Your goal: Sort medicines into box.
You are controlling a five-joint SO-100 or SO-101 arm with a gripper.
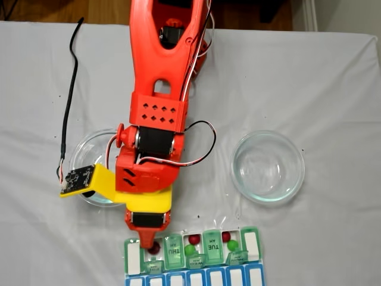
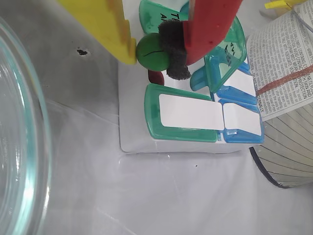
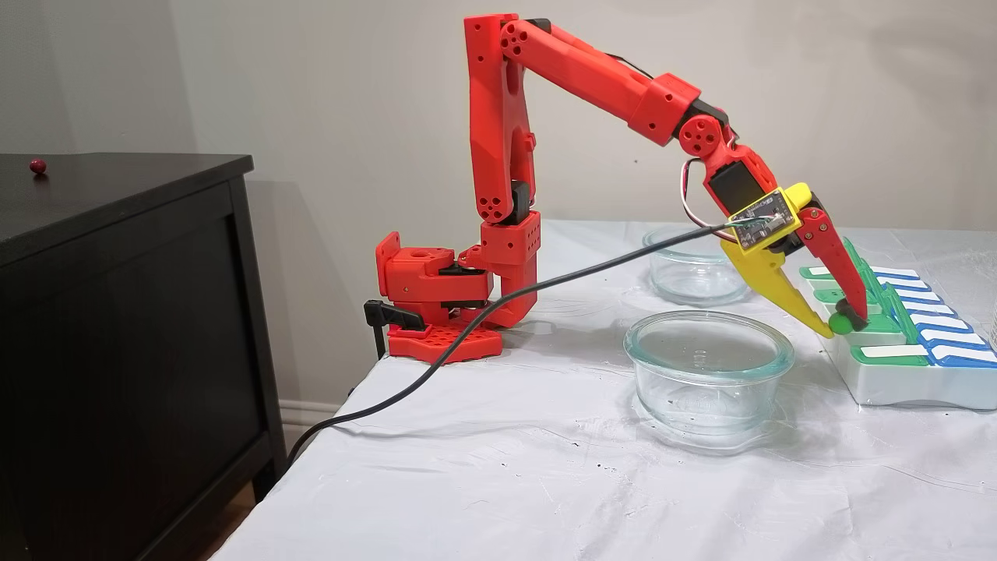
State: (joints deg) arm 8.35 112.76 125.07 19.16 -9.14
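Standing at the table [image 3: 483,467] edge, nearest thing in a fixed view is a clear glass dish [image 3: 708,372], w/ a second dish [image 3: 689,269] further back. Beyond the near dish, the gripper [image 3: 841,322] hangs over the near end of the box [image 3: 903,374], its yellow and red fingers [image 2: 120,34] clamped on a green pill [image 2: 152,52]. Wrist view puts that pill right above an open compartment w/ a dark red pill [image 2: 156,76] already inside, next to a shut green lid [image 2: 183,115]. From above, a fixed view shows more pills in the open slots: red [image 1: 194,239] and green [image 1: 190,250] together, another red [image 1: 225,236] and green [image 1: 232,245] further along. Far off, a red ball [image 3: 36,165] sits on the black cabinet [image 3: 117,327].
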